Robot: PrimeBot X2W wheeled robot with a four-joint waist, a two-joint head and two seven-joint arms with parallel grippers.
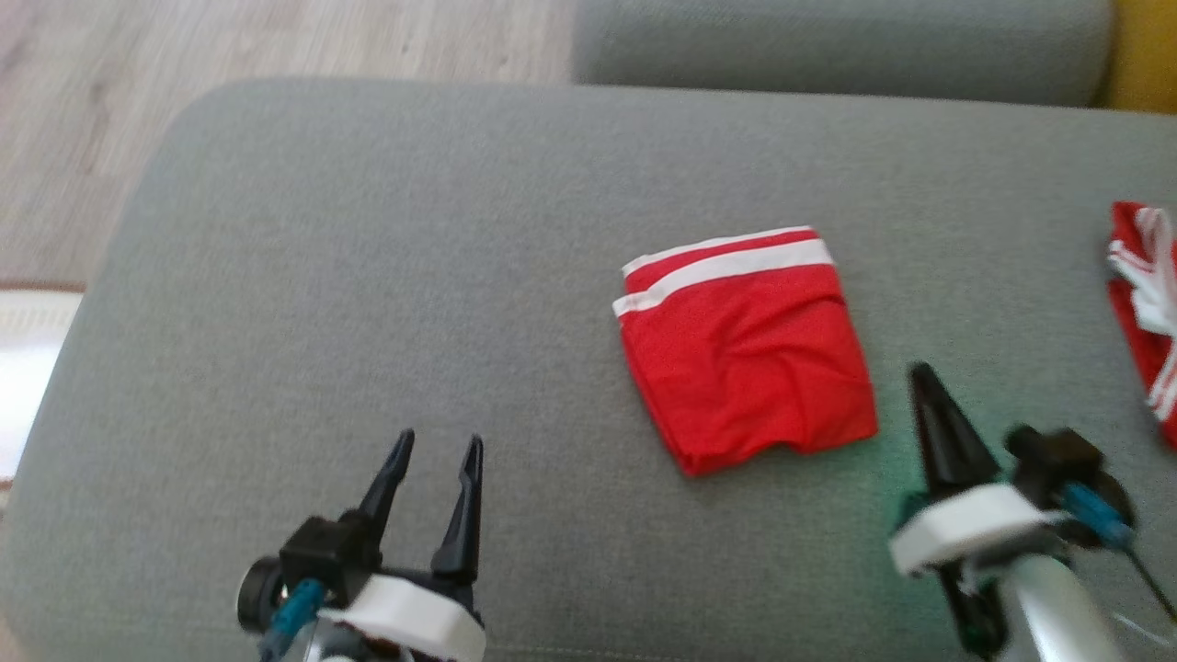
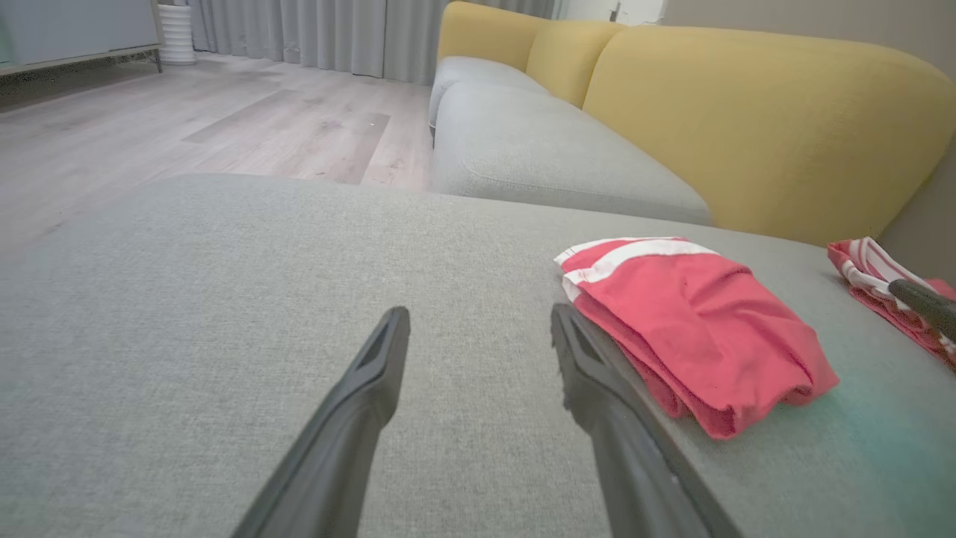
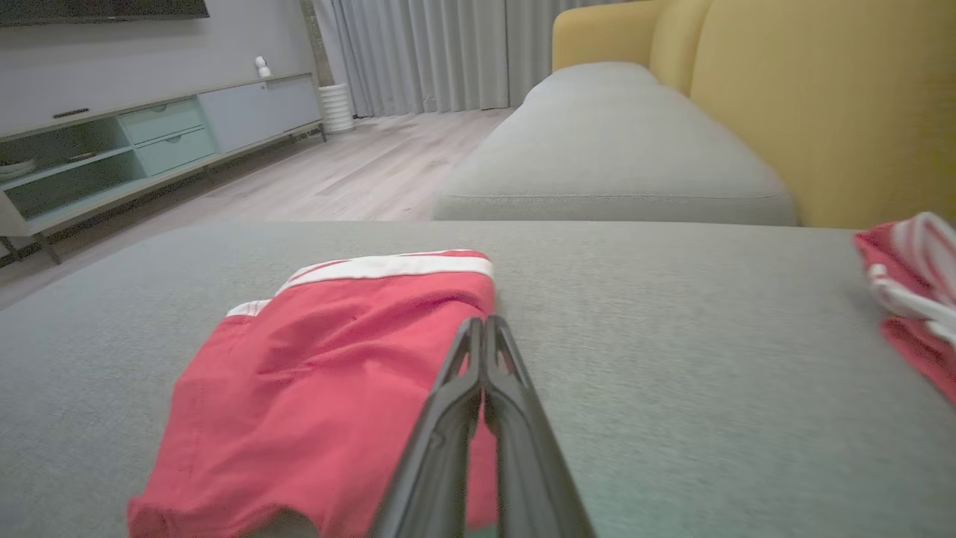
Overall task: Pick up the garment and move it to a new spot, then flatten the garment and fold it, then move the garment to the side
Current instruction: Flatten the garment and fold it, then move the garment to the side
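The garment is red with white stripes, folded into a compact square on the grey sofa cushion. It lies right of centre in the head view, to the right in the left wrist view and at the lower left in the right wrist view. My left gripper hovers open over bare cushion, well to the garment's left, with nothing between its fingers. My right gripper is shut with nothing in it, just off the garment's near right corner, fingertips pressed together.
A second red and white striped cloth lies crumpled at the cushion's right edge. Another grey seat and yellow backrests stand beyond. Wooden floor lies past the cushion's far left edge. A low cabinet stands across the room.
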